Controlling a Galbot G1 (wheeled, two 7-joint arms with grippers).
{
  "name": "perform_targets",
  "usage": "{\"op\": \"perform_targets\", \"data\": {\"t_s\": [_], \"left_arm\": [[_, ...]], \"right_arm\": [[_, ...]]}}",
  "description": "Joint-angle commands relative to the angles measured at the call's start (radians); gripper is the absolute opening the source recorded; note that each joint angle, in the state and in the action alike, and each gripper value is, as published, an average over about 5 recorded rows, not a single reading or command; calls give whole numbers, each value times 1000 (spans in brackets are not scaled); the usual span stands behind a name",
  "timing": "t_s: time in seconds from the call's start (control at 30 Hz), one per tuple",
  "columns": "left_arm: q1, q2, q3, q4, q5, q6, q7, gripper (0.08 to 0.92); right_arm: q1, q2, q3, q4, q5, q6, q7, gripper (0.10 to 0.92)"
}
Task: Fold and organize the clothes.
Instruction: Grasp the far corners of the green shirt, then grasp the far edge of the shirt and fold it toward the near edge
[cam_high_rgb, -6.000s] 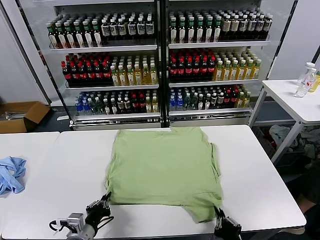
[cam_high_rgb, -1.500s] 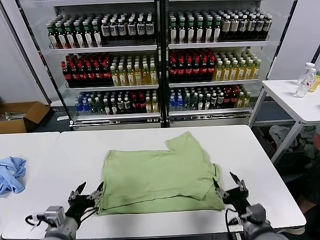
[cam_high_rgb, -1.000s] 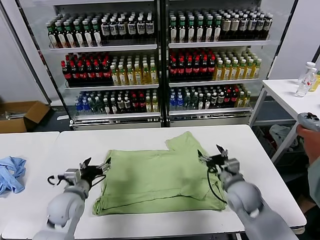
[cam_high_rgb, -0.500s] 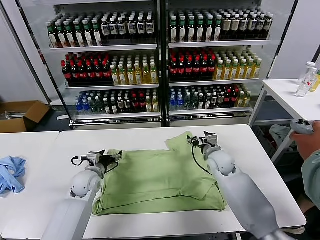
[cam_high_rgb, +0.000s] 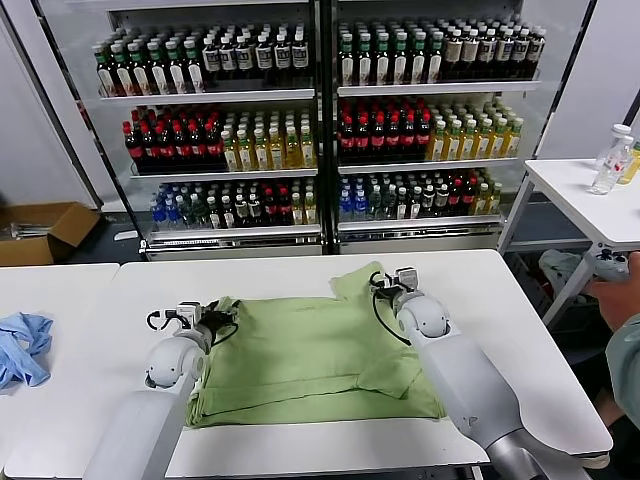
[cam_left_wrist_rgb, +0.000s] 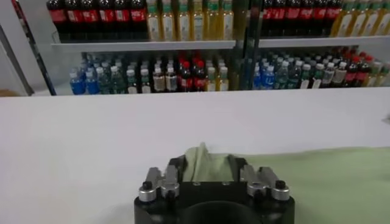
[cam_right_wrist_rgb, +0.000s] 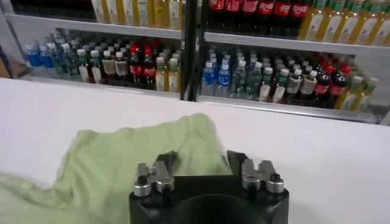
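Shirt (cam_high_rgb: 310, 350): plain light green, no print visible on the exposed side. Desk (cam_high_rgb: 500, 330): white. Cloth (cam_high_rgb: 22, 345) at the left desk edge: light blue. Left tool (cam_left_wrist_rgb: 207, 173) and right tool (cam_right_wrist_rgb: 201, 164): black bodies with silver metal fittings. Arm casings: light grey. Cooler (cam_high_rgb: 320, 120) bottles: rows of dark, red, yellow, green and blue.
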Motion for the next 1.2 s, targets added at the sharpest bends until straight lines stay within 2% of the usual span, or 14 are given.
{"op": "perform_targets", "data": {"t_s": [0.03, 0.3, 0.47, 0.9, 1.2], "left_arm": [[31, -1, -4, -21, -77, 7, 15, 395], [85, 13, -60, -109, -173, -3, 20, 161], [132, 31, -93, -225, -217, -16, 20, 88], [304, 45, -188, -481, -251, 5, 19, 87], [440, 58, -271, -559, -251, 7, 26, 87]], "right_arm": [[15, 17, -13, -41, 28, 19, -38, 447], [-51, -32, -13, 139, 22, 114, -37, 222], [-102, -84, 16, 282, 58, 137, -14, 111], [-302, -206, 145, 605, 107, 128, 28, 106], [-561, -276, 266, 805, 104, 130, 32, 106]]}}
